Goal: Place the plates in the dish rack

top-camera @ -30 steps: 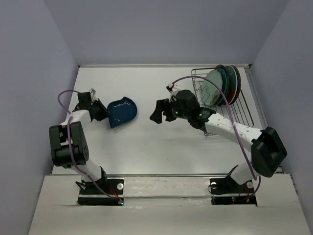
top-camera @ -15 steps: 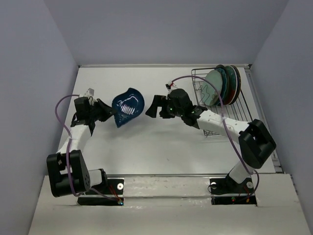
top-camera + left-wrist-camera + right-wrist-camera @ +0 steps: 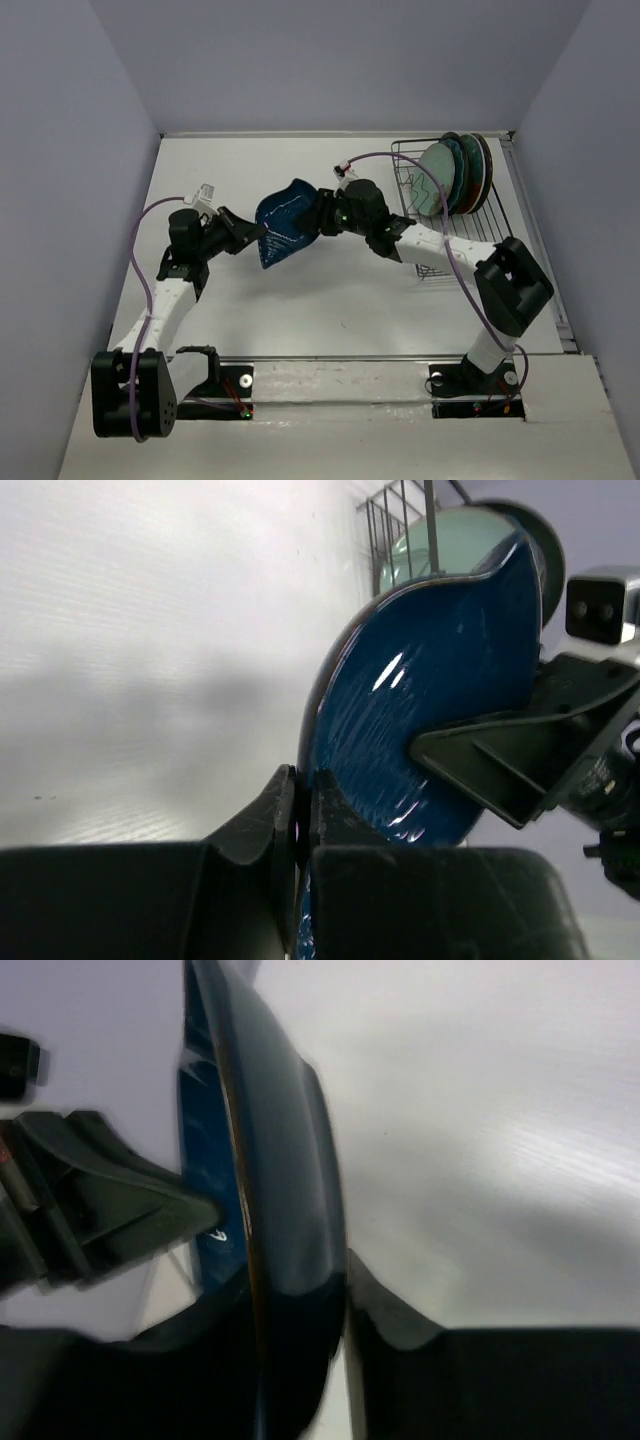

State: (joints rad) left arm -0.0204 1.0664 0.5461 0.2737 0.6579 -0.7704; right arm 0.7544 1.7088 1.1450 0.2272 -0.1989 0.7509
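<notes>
Blue-glazed and glossy, the dark blue plate (image 3: 288, 222) was found held clear of the white table (image 3: 300, 300), left of centre, standing nearly on edge between the two arms. On its left side the left gripper (image 3: 252, 233) was clenched on the rim; the left wrist view showed the two fingers pinched tightly together on the plate's lower left edge (image 3: 303, 800), with the plate (image 3: 430, 710) rising above them. On its right side the right gripper (image 3: 318, 215) straddled the opposite rim. The right wrist view showed the plate (image 3: 270, 1160) edge-on between the fingers, with a thin light gap beside the right-hand finger (image 3: 400, 1330). Whether this gripper was clamped on the rim or only set around it could not be determined. One of its fingers (image 3: 480, 755) lay across the plate's glazed face.

Further right, at the far right corner of the table, the dish rack (image 3: 505, 225) of black wire held several standing plates (image 3: 465, 172) at its far end, leaning together, a mint green plate (image 3: 435, 168) foremost. The near end of the rack lay partly hidden under the right arm.
</notes>
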